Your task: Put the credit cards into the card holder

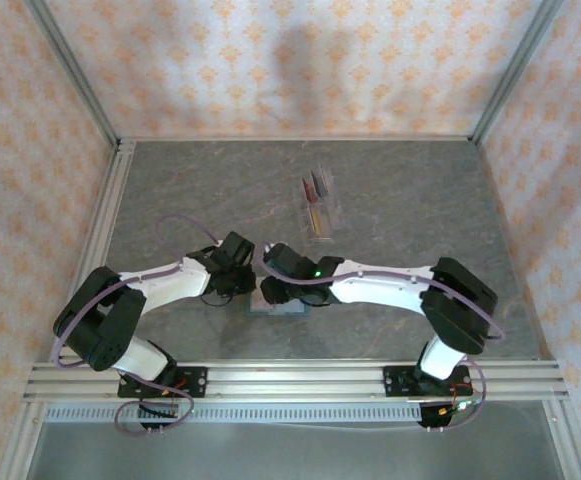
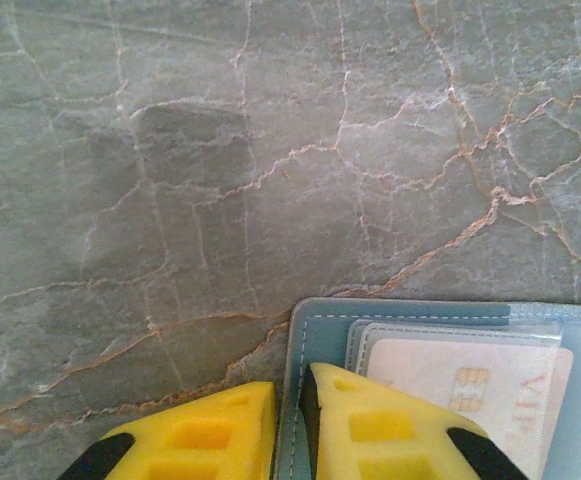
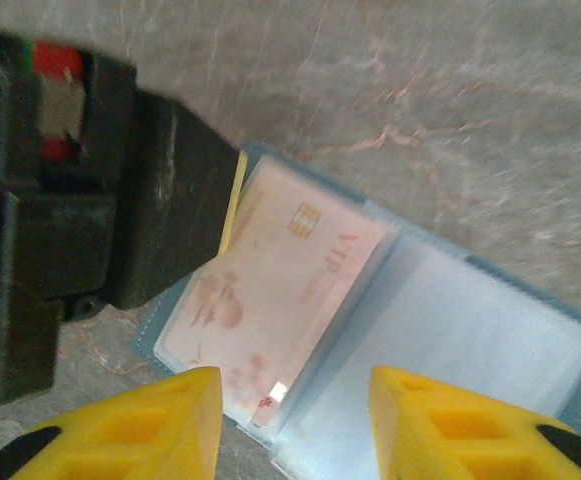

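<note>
The card holder [image 2: 325, 335] lies open on the table, teal outside and pale grey-blue inside [image 3: 490, 330]. A pale credit card [image 3: 290, 270] with a gold chip and reddish print sits under the clear sleeve of its left page, also seen as the credit card [image 2: 470, 385]. My left gripper [image 2: 292, 432] is shut on the holder's left edge, one yellow finger on each side of the stitched border. My right gripper [image 3: 295, 420] hovers open over the holder's middle fold, nothing between its fingers. In the top view both grippers [image 1: 242, 285] [image 1: 275, 290] meet over the holder [image 1: 275, 310].
A clear slotted rack [image 1: 320, 208] stands further back on the table, holding a dark red card [image 1: 315, 186] and a brownish-orange card [image 1: 317, 221]. The grey marbled table [image 1: 410, 200] is bounded by metal rails and patterned walls.
</note>
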`<act>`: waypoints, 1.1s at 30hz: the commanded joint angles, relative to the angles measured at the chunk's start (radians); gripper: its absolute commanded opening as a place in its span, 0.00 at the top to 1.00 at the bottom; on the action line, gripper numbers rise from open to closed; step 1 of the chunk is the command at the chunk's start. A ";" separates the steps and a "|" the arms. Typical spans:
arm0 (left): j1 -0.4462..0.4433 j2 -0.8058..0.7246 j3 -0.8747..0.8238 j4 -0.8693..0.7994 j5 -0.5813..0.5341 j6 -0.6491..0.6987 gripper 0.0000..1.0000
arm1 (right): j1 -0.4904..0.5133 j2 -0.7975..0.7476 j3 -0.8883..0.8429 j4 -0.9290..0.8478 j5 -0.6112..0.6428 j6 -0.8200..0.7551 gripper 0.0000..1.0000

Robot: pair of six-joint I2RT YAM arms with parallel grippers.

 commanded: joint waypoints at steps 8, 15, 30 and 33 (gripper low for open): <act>-0.030 0.025 -0.035 -0.021 0.046 0.001 0.82 | -0.018 0.107 0.110 -0.166 0.116 -0.046 0.54; -0.030 0.026 -0.032 -0.020 0.047 0.003 0.82 | -0.019 0.173 0.117 -0.197 0.176 -0.033 0.54; -0.030 0.030 -0.035 -0.017 0.048 0.000 0.82 | -0.004 0.264 0.057 -0.140 0.177 0.034 0.61; -0.030 0.030 -0.038 -0.016 0.048 -0.002 0.82 | 0.000 0.257 0.061 -0.139 0.184 0.036 0.69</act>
